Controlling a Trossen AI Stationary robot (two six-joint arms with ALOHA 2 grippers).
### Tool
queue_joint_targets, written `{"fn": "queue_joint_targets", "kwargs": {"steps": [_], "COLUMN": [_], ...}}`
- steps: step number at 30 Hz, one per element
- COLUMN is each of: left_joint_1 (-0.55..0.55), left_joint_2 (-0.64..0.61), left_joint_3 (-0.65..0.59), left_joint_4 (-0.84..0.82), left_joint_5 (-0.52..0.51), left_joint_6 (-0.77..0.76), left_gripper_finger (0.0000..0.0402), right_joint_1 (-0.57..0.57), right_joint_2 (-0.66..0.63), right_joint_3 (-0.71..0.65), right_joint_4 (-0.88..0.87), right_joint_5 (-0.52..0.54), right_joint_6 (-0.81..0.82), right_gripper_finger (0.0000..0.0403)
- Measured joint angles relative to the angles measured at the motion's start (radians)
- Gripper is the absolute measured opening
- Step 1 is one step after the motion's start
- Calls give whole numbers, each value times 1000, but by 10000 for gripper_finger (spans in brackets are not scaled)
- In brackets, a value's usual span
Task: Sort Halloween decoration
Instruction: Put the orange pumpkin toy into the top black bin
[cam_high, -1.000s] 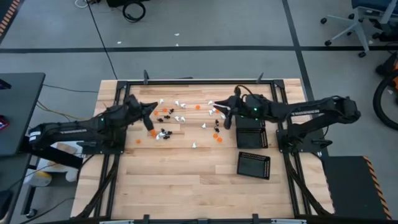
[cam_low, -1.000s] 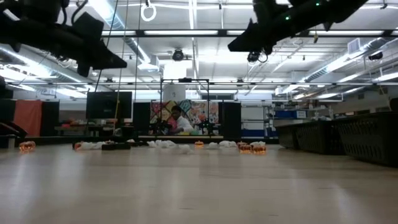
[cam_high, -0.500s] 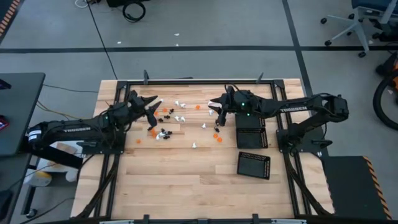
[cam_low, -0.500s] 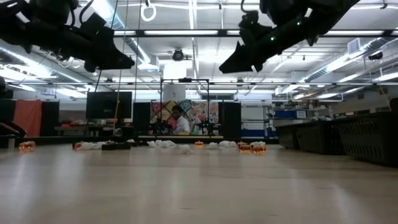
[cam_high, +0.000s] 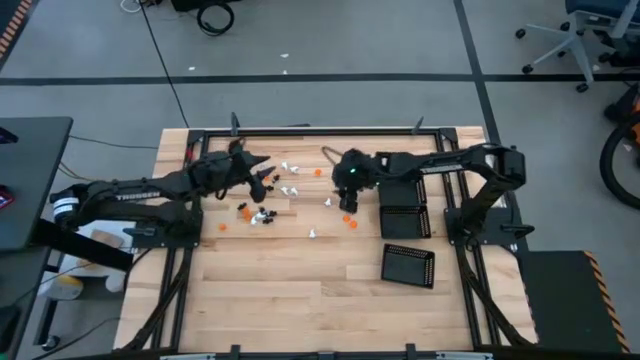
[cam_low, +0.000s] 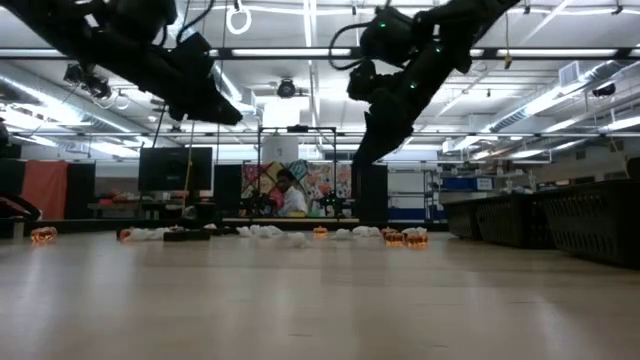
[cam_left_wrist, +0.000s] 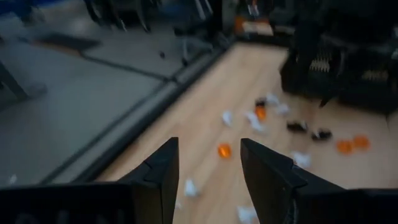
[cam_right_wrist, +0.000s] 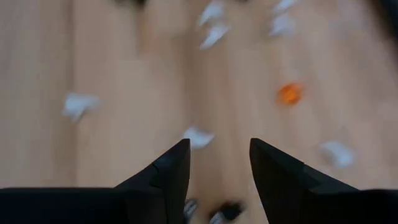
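Observation:
The Halloween decoration (cam_high: 290, 190) is a scatter of tiny white, orange and black pieces lying on the wooden table's far middle. My left gripper (cam_high: 268, 178) hangs open above the scatter's left side, slanting a little down; its wrist view shows an orange piece (cam_left_wrist: 224, 150) beyond the empty gap (cam_left_wrist: 208, 146). My right gripper (cam_high: 347, 200) is open above the scatter's right side, pointing steeply down at white pieces (cam_right_wrist: 198, 137) and an orange one (cam_right_wrist: 290, 93). Both grippers stay well above the table in the low view, left (cam_low: 236, 118) and right (cam_low: 360, 158).
Three black perforated square trays lie on the table's right side, two by my right arm and one (cam_high: 408, 265) nearer the front edge. A black metal frame (cam_high: 310, 130) borders the table. The near half of the tabletop (cam_high: 300, 300) is bare wood.
My left gripper has swung toward the table's right, out over the scattered pieces, and has opened. My right gripper has moved toward the table's left and down, tipping from nearly level to steeply downward. The pieces have kept their places.

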Motion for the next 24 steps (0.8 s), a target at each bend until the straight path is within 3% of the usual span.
{"fn": "queue_joint_targets", "kwargs": {"steps": [4, 10, 15, 24], "left_joint_1": [-28, -49, -46, -46], "left_joint_2": [34, 34, 45, 121], "left_joint_3": [50, 53, 53, -19], "left_joint_4": [-96, -71, -56, 114], "left_joint_5": [9, 6, 5, 3], "left_joint_6": [-5, -9, 8, 53], "left_gripper_finger": [157, 157, 157, 157], "right_joint_1": [59, 139, 193, 237], "right_joint_2": [50, 97, 159, 230], "right_joint_3": [69, 120, 120, 119], "right_joint_4": [-176, -363, -393, -384], "right_joint_5": [-5, -3, -2, 60], "right_joint_6": [-6, 59, 134, 201], "right_gripper_finger": [167, 165, 165, 165]}}
